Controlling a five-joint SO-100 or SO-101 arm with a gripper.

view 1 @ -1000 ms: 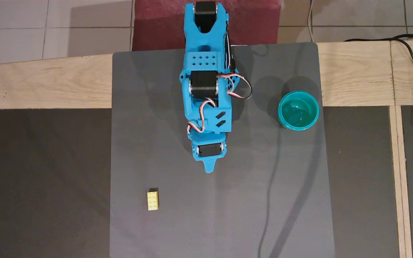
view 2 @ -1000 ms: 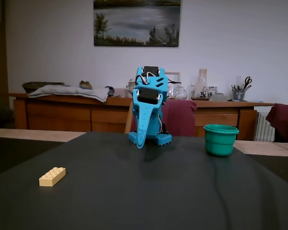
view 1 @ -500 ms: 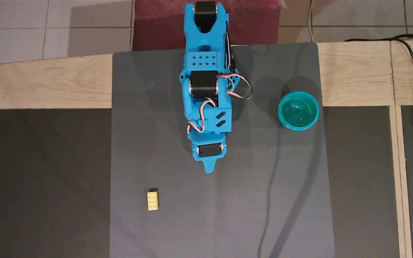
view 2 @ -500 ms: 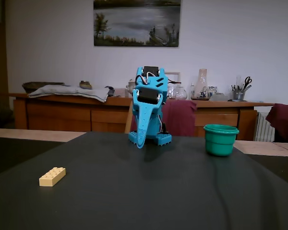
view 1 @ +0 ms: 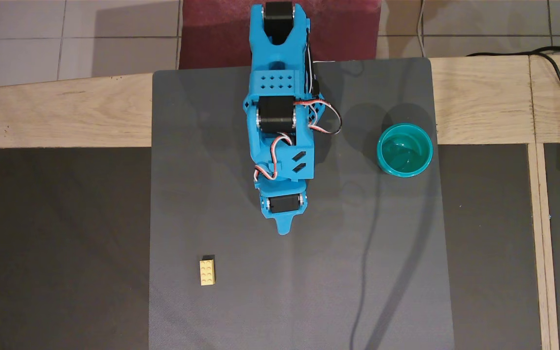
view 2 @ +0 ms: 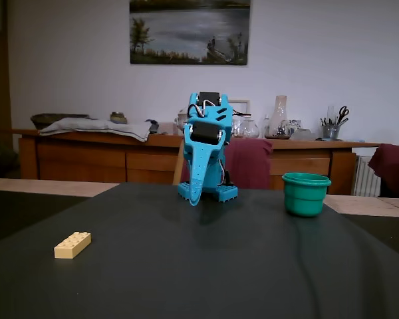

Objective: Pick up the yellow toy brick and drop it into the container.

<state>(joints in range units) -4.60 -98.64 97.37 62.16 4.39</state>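
The blue arm [view 1: 280, 121] sits folded over the far middle of the grey mat [view 1: 241, 311] on the bench [view 1: 56, 116]. Its tool [view 1: 284, 229] points down, fingers pressed together and holding nothing, its tip low above the mat in the fixed view [view 2: 195, 199]. The yellow toy brick [view 1: 207, 271] lies flat, studs up, near the mat's left edge in the overhead view, well apart from the tool. The container [view 1: 404, 149] stands upright by the mat's right edge, empty.
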